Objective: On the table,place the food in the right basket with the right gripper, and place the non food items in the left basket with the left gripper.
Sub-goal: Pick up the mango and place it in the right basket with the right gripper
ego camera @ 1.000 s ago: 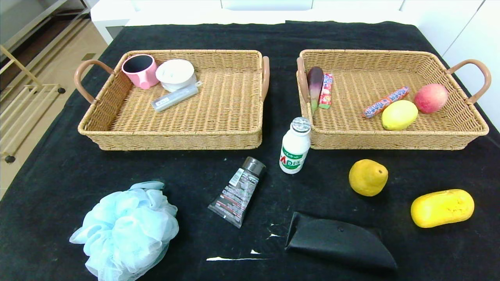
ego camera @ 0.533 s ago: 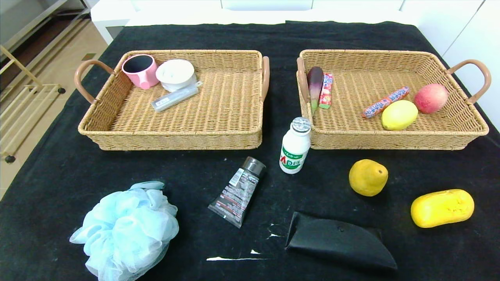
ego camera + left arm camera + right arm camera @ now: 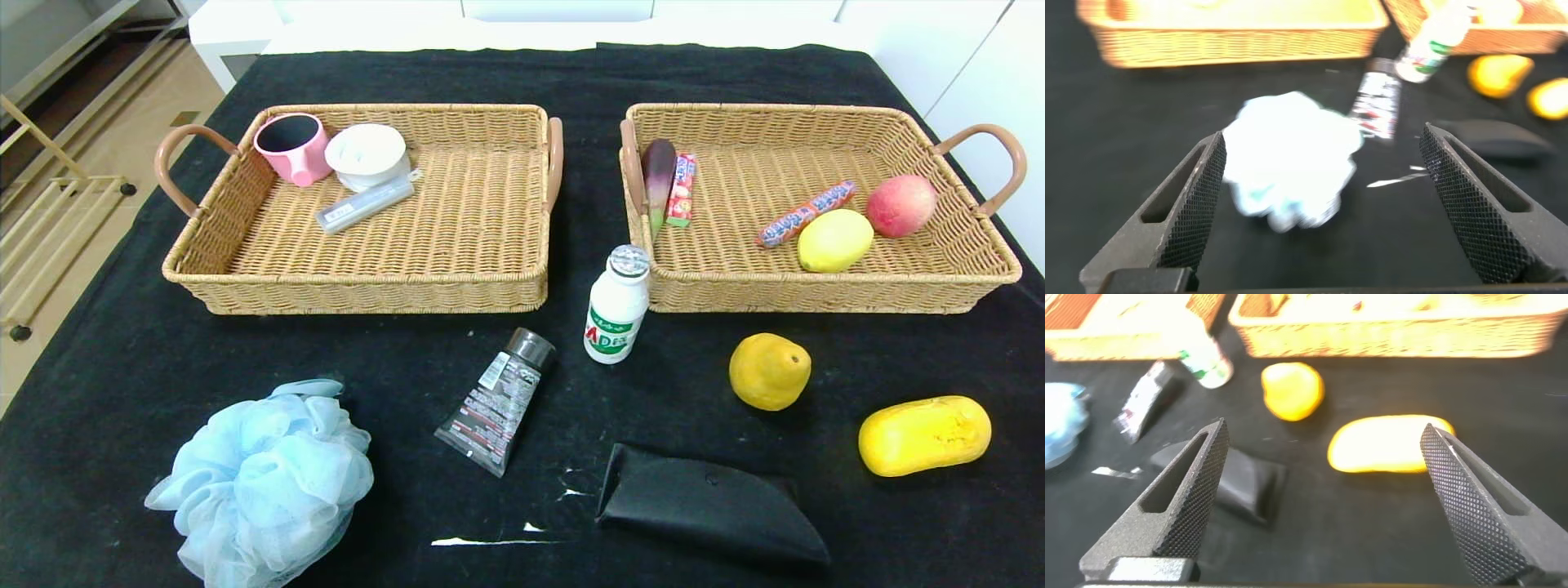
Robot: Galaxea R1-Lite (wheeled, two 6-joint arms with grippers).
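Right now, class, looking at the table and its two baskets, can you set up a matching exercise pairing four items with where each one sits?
Column one:
1. pink cup
2. apple
3. bath pouf
4. milk bottle

Column two:
A. on the cloth, just outside the right basket's near left corner
B. in the left basket's far left corner
C. on the cloth, near left, in front of the left basket
D. in the right basket, beside the lemon

Pairs: 1-B, 2-D, 3-C, 4-A
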